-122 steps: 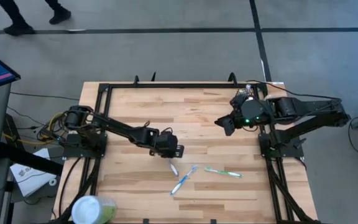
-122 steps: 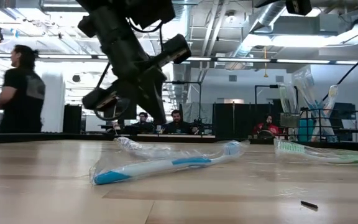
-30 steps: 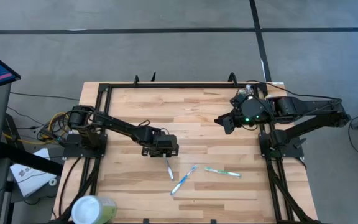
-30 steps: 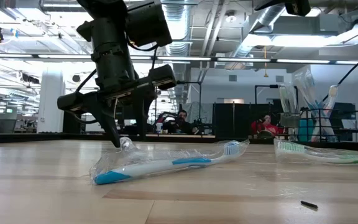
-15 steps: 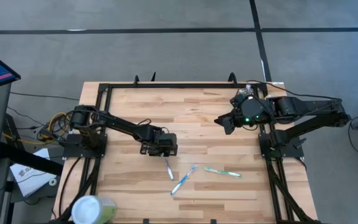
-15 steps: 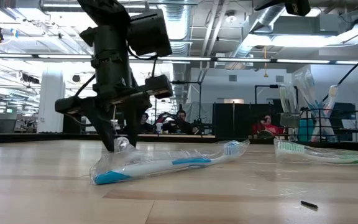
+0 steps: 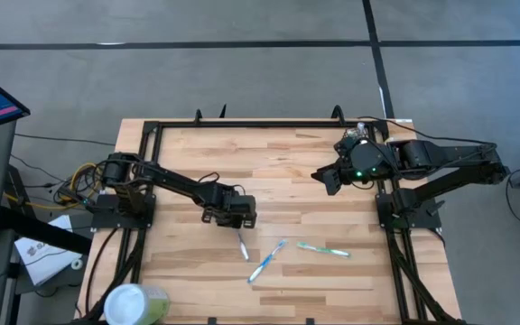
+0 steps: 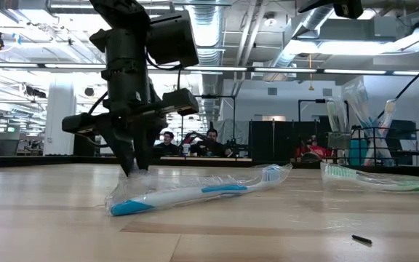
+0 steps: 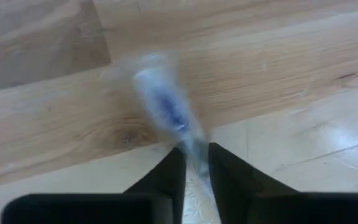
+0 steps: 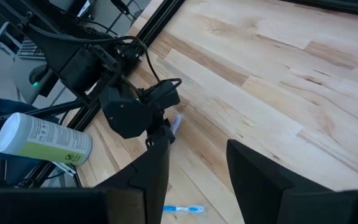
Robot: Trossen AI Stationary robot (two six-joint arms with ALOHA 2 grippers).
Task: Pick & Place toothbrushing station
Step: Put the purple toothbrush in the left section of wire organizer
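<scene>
item: toothbrushing station (image 8: 384, 149)
look: small, black, boxy holder
pose: upright
contents: wrapped toothbrushes (image 8: 355, 109) standing in it
location: table's far right side, seen in low view

obstacles: three wrapped toothbrushes (image 7: 266, 260) mid-front, cup (image 7: 135, 303) front-left | free: table (image 7: 287, 153) rear

Bright, even overhead light from ceiling strip lamps (image 8: 297, 70) leaves only soft shadows. The wooden table (image 9: 303, 143) shows glare. The wrapped toothbrush (image 9: 166, 112) is blurred close up.
</scene>
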